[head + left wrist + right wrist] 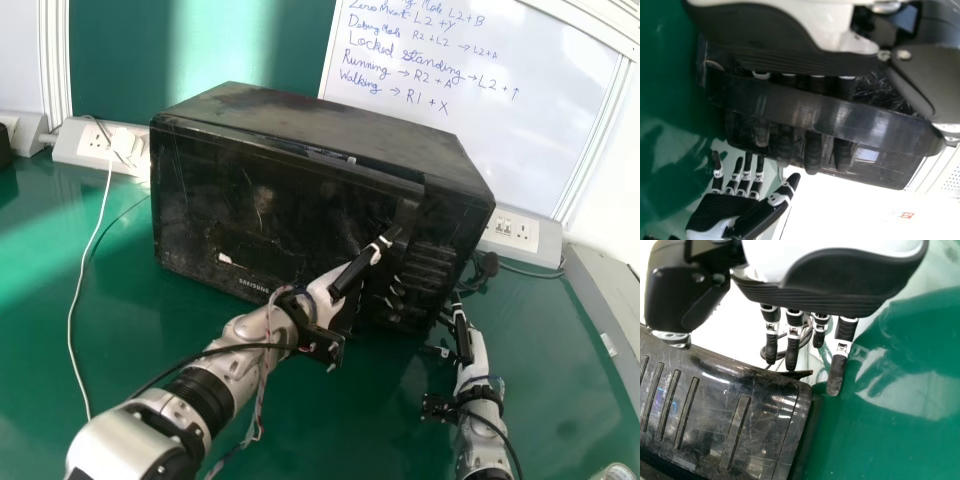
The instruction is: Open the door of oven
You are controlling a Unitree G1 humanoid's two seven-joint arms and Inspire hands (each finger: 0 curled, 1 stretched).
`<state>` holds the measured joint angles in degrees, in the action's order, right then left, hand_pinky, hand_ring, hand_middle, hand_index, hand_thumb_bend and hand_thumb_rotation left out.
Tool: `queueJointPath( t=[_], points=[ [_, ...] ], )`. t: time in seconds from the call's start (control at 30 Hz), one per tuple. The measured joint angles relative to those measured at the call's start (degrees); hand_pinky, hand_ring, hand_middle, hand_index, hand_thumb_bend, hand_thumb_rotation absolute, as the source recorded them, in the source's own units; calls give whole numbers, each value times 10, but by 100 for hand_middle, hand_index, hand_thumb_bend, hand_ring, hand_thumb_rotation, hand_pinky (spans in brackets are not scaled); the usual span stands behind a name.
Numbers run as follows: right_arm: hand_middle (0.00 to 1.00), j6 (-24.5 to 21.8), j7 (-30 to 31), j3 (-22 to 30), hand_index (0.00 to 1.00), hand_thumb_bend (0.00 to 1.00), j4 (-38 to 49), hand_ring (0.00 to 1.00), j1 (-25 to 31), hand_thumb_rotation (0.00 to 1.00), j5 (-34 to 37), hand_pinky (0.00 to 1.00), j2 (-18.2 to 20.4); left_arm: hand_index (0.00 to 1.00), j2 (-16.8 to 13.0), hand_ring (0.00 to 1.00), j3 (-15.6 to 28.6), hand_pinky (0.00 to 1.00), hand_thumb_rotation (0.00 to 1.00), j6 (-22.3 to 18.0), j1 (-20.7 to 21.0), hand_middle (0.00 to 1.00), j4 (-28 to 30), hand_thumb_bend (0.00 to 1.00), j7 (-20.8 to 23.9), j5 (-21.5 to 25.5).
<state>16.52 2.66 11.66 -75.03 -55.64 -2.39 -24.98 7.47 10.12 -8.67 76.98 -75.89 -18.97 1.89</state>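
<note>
"Where's the oven?"

"On the green table, ahead of the robot, set at a slant. Its door faces the robot and looks closed."

"And the handle?"

"Along the door's right side, next to the controls, its long axis running upright."

"Which hand is nearer?"

"The left hand, plainly. The bar lies right at its fingers, which reach behind it fairly straight, thumb apart, nothing clamped. The right hand is near the oven's right front corner, fingers extended."

"So what does the move turn on?"

"That upright bar, I'd say: hook the fingers behind it and draw the door's right edge toward the robot."

"How does it all look?"

"The oven is black and boxy, dull on top. The door is dark and scratched, with a small pale patch low down. The handle is smooth, gently bowed, streaked with light."
</note>
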Motion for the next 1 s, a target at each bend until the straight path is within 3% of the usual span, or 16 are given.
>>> queueJointPath(
  t=[0.2, 0.6, 0.8, 1.0],
  points=[
    [82, 0, 0, -1, 83, 84, 0, 68, 0, 98, 0, 55, 0, 9, 1, 6, -4, 1, 88, -1, -1, 10, 4, 99, -2, 1],
    [81, 0, -1, 1, 83, 88, 0, 68, -1, 98, 1, 55, -4, 10, 0, 6, -21, 1, 87, -10, -15, 10, 19, 100, -13, 6],
    [81, 0, -2, 1, 83, 85, 0, 68, -1, 98, 1, 55, -3, 9, 0, 5, -30, 1, 87, -16, -28, 9, 36, 100, -16, 5],
    [82, 0, -2, 1, 84, 90, 0, 69, -1, 99, 1, 55, -4, 10, -5, 5, -42, 1, 88, -23, -47, 9, 60, 100, -36, 5]
  ],
)
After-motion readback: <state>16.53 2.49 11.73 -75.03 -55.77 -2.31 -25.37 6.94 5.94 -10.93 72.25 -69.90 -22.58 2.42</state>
